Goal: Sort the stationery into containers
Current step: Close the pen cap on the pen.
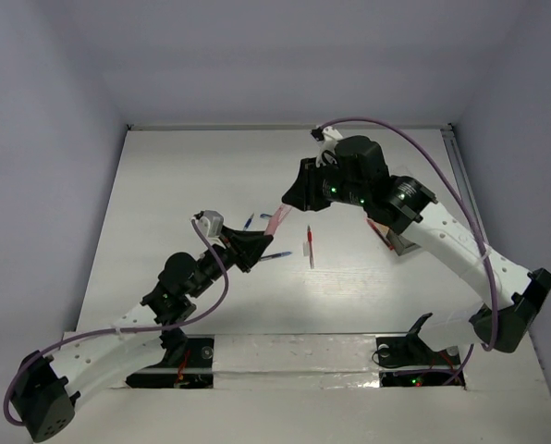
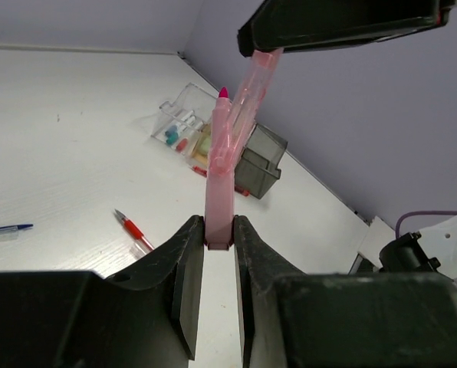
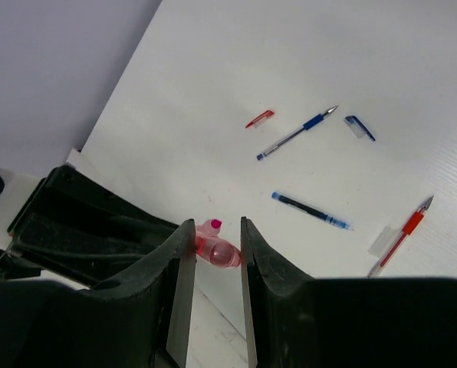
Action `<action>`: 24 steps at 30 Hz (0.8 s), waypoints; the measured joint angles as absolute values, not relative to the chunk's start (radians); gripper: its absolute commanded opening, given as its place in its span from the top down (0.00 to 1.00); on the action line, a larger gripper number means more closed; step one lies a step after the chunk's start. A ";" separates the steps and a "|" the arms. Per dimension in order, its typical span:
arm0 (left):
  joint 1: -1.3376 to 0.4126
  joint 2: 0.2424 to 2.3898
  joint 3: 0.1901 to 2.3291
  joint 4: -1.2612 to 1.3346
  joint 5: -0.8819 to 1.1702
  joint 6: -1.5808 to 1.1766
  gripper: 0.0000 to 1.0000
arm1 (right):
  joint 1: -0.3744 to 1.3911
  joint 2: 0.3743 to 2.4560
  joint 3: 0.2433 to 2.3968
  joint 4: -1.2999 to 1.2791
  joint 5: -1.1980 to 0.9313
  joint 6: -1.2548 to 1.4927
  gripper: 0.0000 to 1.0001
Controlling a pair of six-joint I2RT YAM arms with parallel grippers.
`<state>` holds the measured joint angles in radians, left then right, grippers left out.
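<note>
Translucent pink marker (image 2: 218,207), magenta tip (image 2: 223,93) exposed; cap (image 2: 258,84) apparently tilted alongside.

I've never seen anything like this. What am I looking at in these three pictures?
Two robot arms stand at a white table. The wide picture looks down from above; the other two come from a camera on each wrist. The left gripper is shut on a pink marker, and the right gripper pinches its pink cap. A red pen and blue pens lie loose on the table, where small plastic boxes also stand.
</note>
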<state>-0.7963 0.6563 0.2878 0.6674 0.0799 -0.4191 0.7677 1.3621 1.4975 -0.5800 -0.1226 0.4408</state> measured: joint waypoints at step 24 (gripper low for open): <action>-0.796 0.571 0.281 0.579 0.108 -0.419 1.00 | 0.675 1.448 1.499 -0.509 -0.421 0.426 1.00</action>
